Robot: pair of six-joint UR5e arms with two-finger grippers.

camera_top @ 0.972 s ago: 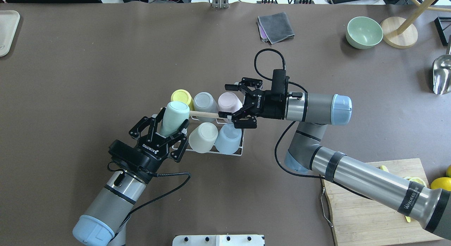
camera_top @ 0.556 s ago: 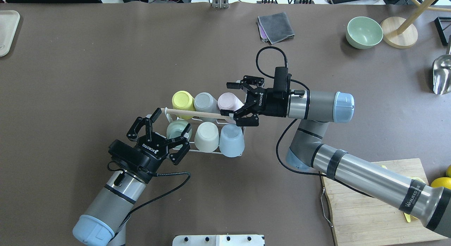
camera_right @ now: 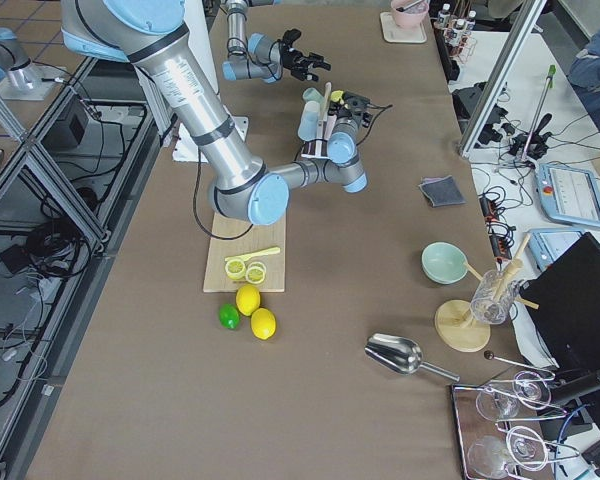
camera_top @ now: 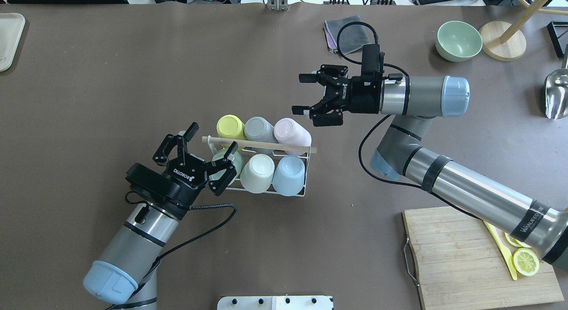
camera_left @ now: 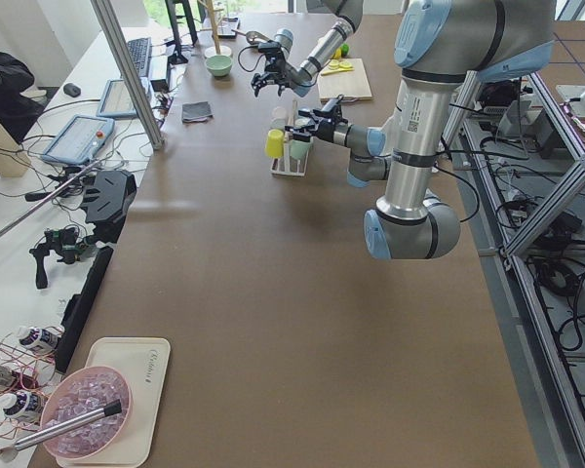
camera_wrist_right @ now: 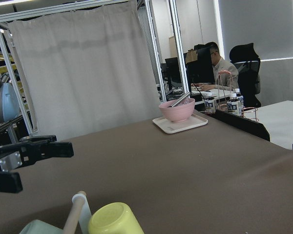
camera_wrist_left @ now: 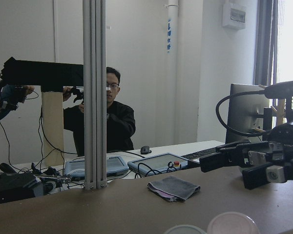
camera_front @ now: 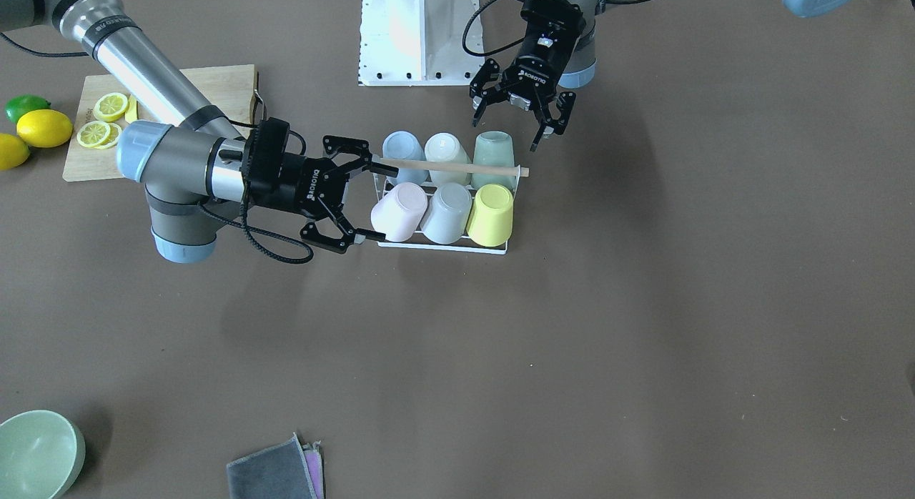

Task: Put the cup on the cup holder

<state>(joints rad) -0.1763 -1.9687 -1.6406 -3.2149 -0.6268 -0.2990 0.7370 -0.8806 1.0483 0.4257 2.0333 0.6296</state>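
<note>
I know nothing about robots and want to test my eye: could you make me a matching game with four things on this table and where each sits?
Things:
1. yellow cup
2. green bowl
3. lemon slice
4. grey cloth

Places:
A. on the wooden cutting board
B. upside down on the cup holder
C. beside the round wooden base
D. folded on the bare table

Pairs: 1-B, 2-C, 3-A, 4-D.

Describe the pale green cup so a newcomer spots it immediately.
On the table stands a white wire cup holder, all six places filled. In the row nearer the robot, the pale green cup is the end one on its left, the only green one.
</note>
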